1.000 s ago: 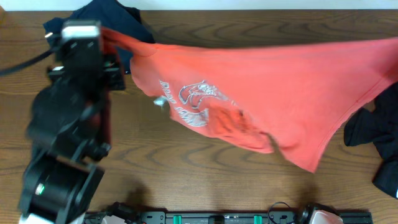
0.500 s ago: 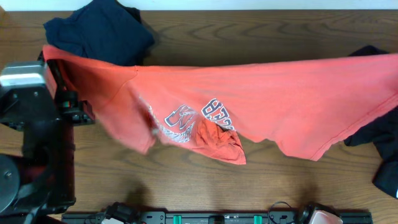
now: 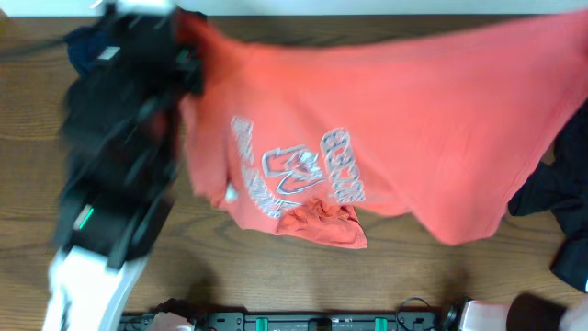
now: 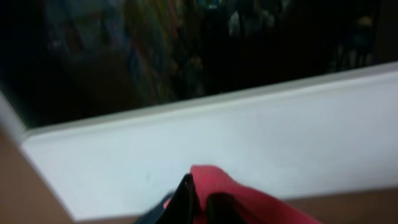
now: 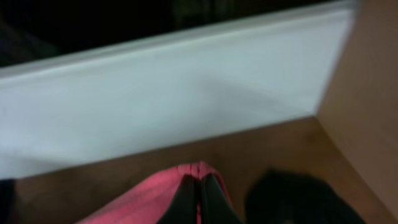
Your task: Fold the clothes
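Left pincer (image 4: 198, 200) is clamped on one corner of the red-orange T-shirt (image 3: 413, 110); right pincer (image 5: 199, 194) is clamped on another. Shirt is held stretched above the bench (image 3: 276, 276), lettering up, lower edge bunched. Even tension is advised, so cloth is laid flat before folding.

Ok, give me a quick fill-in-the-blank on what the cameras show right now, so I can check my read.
1. The left tool and right tool are each ____ on the shirt.
2. The lettering on the shirt is mostly ____.
3. The black clothes lie at the ____ edge of the table.
Missing words: shut; white; right.
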`<action>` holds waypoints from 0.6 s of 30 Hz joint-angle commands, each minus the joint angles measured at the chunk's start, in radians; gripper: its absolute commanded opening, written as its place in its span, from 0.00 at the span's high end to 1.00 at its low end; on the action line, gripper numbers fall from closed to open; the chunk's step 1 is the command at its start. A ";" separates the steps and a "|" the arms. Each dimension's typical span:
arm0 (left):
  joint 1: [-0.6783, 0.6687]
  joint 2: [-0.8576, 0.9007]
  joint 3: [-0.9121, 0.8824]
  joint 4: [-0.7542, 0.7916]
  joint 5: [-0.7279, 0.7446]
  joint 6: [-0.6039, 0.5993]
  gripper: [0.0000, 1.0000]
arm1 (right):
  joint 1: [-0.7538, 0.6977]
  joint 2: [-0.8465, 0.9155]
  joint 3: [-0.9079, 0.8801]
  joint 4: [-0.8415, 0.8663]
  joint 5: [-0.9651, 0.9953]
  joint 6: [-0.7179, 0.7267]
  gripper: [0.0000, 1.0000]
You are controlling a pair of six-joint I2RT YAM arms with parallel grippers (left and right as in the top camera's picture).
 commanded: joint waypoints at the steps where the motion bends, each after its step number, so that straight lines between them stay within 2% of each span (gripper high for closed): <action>1: 0.053 0.146 0.021 0.149 -0.006 0.046 0.94 | -0.017 0.123 0.007 0.119 -0.130 -0.034 0.99; 3: 0.089 0.240 0.063 0.246 0.018 0.037 0.94 | -0.013 0.198 0.007 0.228 -0.210 -0.032 0.99; 5: 0.123 0.329 0.148 0.267 0.090 0.019 0.94 | -0.006 0.259 0.007 0.346 -0.263 -0.013 0.99; 10: 0.174 0.526 0.506 0.148 0.216 0.026 0.94 | 0.008 0.304 0.010 0.625 -0.326 0.024 0.99; 14: 0.175 0.603 0.772 0.051 0.257 0.080 0.94 | 0.008 0.296 0.094 0.678 -0.330 0.049 0.99; 18: 0.177 0.608 0.872 0.012 0.280 0.099 0.94 | 0.008 0.296 0.171 0.662 -0.344 0.048 0.99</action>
